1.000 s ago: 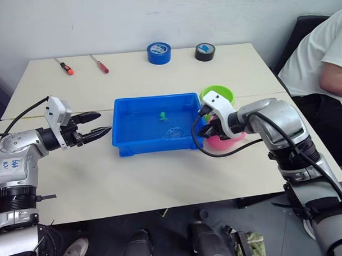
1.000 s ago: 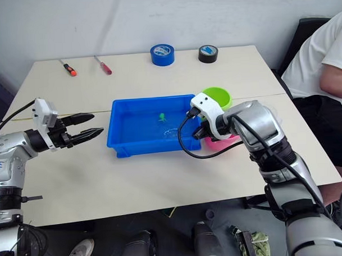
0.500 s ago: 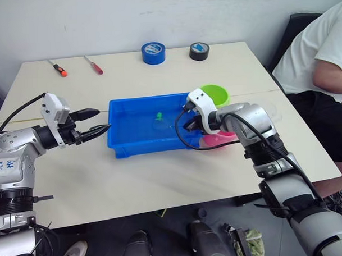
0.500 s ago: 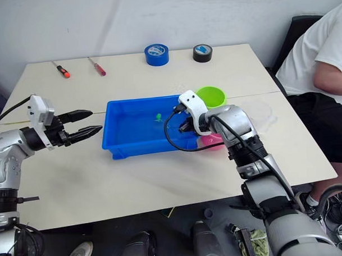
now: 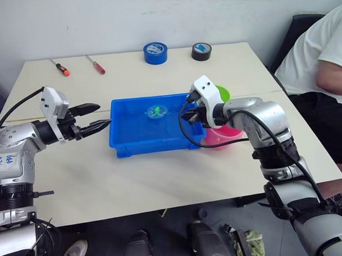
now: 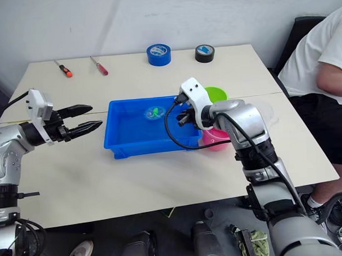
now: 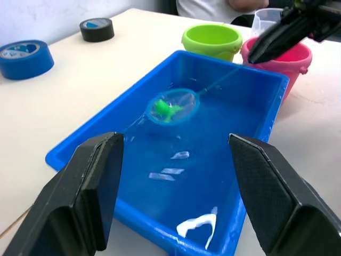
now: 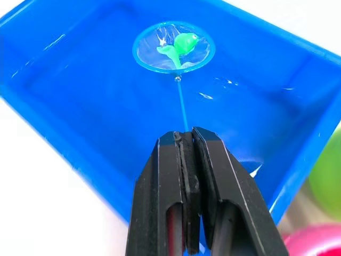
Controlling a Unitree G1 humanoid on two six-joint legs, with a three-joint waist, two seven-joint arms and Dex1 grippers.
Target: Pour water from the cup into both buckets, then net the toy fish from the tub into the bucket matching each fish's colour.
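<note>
**Green fish in the net over the tub**

The table (image 5: 161,179) carries everything. A person in a white shirt (image 5: 317,55) sits at its right side. The blue tub (image 5: 124,145) lies near the middle of the table, with water in it. Just beside its right end stand the two buckets, the green bucket (image 7: 209,40) farther back and the pink bucket (image 7: 290,57) nearer the front, and the clear cup (image 7: 262,19) stands to the right of them. At the far edge lie a blue tape roll (image 5: 156,52) and a black tape roll (image 5: 201,50), and two red-handled screwdrivers (image 5: 60,67) lie at the far left.

The right end effector (image 8: 187,160) is clenched on the thin handle of the net (image 8: 173,47), held above the tub's right end; the hoop reaches out over the water toward the tub's far side. A green fish (image 8: 179,46) lies inside the hoop.

The left end effector (image 5: 97,117) hangs released, its fingers spread apart, just beside the tub's left end and holding nothing.
</note>
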